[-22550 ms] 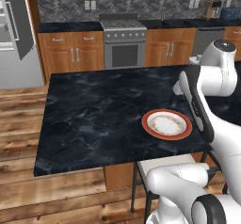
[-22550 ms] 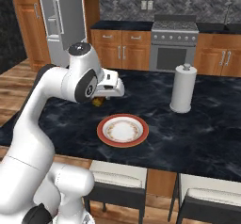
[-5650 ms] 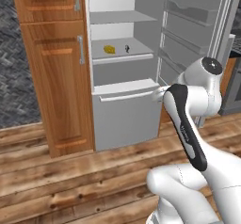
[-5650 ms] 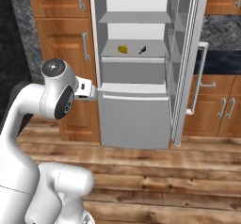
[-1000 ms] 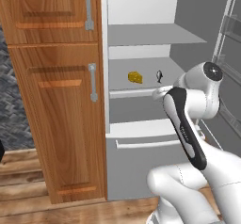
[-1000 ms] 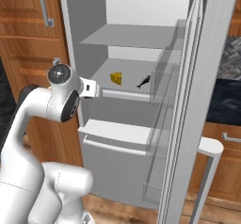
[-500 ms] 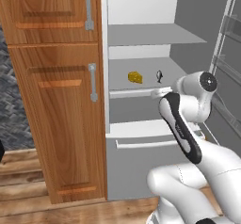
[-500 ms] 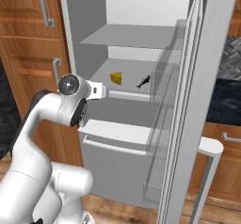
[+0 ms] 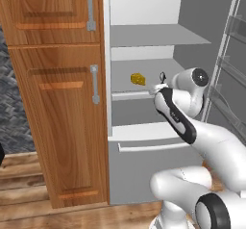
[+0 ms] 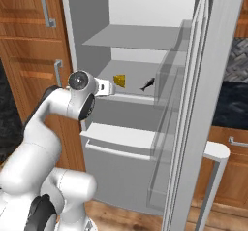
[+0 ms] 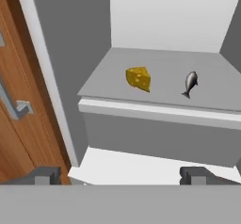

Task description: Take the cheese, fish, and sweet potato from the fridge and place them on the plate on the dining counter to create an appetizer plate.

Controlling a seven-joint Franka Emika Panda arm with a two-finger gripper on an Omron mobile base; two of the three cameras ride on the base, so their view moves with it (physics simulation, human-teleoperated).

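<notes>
The fridge (image 9: 158,141) stands open, its door swung wide at 3 o'clock in the right base view, with wooden cabinets (image 9: 53,93) just beside it at 9 o'clock. On the middle white shelf (image 11: 155,82) lie two of the wanted things, apart from each other. The cheese (image 11: 138,78) sits toward the shelf's middle-left; in the hand view its rounded yellow back faces 9 o'clock and its cut, holed face turns toward 4 o'clock. The fish (image 11: 189,84) lies at 3 o'clock from the cheese, a slender dark grey body whose long axis runs from about 1 o'clock down to 7 o'clock in the hand view, the thicker head end at the top, farther into the fridge, and the thin tail at the bottom toward the shelf's front edge. In the right base view the same fish (image 10: 148,84) slants with its tail low at 7 o'clock, and the cheese (image 10: 119,81) is at 9 o'clock from it. From the left base view the cheese (image 9: 138,79) shows plainly, while the fish (image 9: 162,76) is a small dark sliver just above the robot's forearm.

The upper shelf (image 10: 140,36) is bare. Below the middle shelf sits the lower drawer (image 10: 121,142), closed.

The gripper (image 11: 120,173) hangs in front of the fridge, above the level of the middle shelf, its two dark fingertips (image 11: 46,175) spread wide apart with nothing between them
</notes>
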